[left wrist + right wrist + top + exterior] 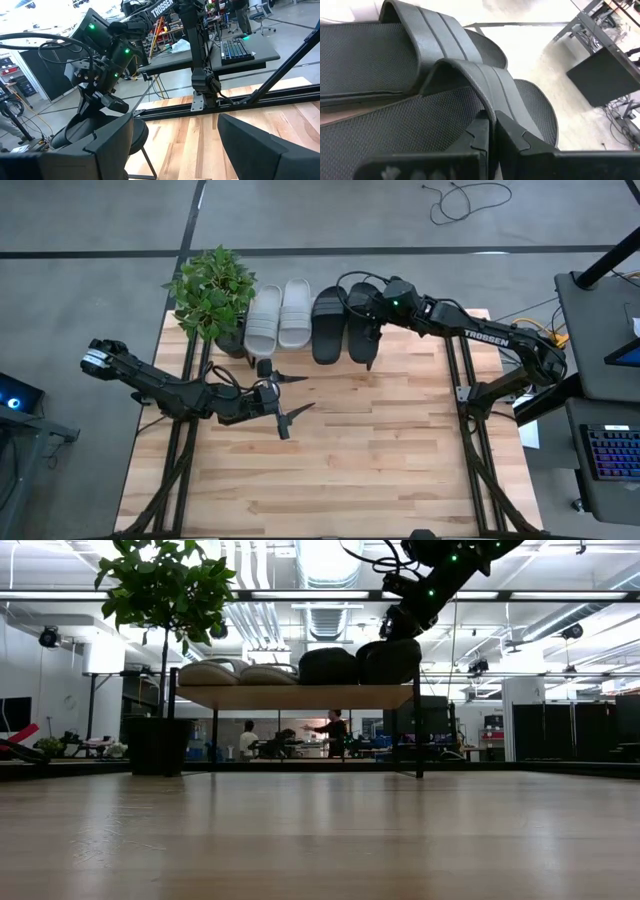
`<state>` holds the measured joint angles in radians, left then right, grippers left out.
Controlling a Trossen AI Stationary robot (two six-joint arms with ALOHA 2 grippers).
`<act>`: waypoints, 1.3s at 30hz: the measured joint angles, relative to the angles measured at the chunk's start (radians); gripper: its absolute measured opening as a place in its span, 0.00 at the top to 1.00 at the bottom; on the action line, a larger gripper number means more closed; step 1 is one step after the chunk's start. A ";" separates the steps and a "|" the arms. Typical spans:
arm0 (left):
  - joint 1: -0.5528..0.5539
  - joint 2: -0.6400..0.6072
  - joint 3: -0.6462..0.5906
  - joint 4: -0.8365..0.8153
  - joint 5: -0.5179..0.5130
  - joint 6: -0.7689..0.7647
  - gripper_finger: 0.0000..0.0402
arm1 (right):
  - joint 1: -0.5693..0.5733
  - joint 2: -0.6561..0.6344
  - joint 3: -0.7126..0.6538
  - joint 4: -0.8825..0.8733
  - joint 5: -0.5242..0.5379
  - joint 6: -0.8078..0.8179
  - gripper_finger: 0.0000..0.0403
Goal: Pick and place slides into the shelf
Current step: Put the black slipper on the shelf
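Four slides lie side by side on the shelf's top board (300,697) at the table's far edge: two light grey (265,320) (296,312) and two black (328,326) (362,332). My right gripper (374,332) is at the rightmost black slide (420,135), shut on its strap; the low view shows it (400,628) just above that slide (390,660). My left gripper (292,397) hovers open over the middle of the table, pointing level toward the right arm, with nothing between its fingers (260,145). My right gripper pinches the wide strap of the rightmost black slide at its raised edge (490,107), one finger (480,135) on the footbed side and the other (517,137) over the strap's ribbed outside. The fingers slant down from the table's right. The slide's sole rests on the shelf board.
A potted plant (212,300) stands at the shelf's left end. Bare wooden tabletop (350,460) stretches in front of the shelf. Black frame rails (465,380) run along both table sides. A desk with a keyboard (610,450) stands to the right.
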<state>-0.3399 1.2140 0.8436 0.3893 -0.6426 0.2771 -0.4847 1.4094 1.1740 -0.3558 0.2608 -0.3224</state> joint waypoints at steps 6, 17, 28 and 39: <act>0.000 0.000 0.000 -0.001 0.000 0.000 0.32 | 0.000 0.000 0.000 0.006 -0.004 -0.015 0.98; 0.000 0.000 0.000 -0.004 0.000 0.001 0.32 | 0.001 -0.069 -0.002 0.024 0.012 -0.026 0.98; 0.000 0.000 0.000 -0.003 0.000 0.000 0.32 | 0.001 -0.093 -0.028 0.074 -0.060 0.019 0.98; 0.000 0.000 0.000 -0.005 0.000 0.000 0.32 | -0.020 -0.127 -0.189 0.355 -0.051 0.057 0.98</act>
<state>-0.3400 1.2140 0.8436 0.3843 -0.6423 0.2775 -0.5045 1.2826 0.9850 -0.0004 0.2100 -0.2655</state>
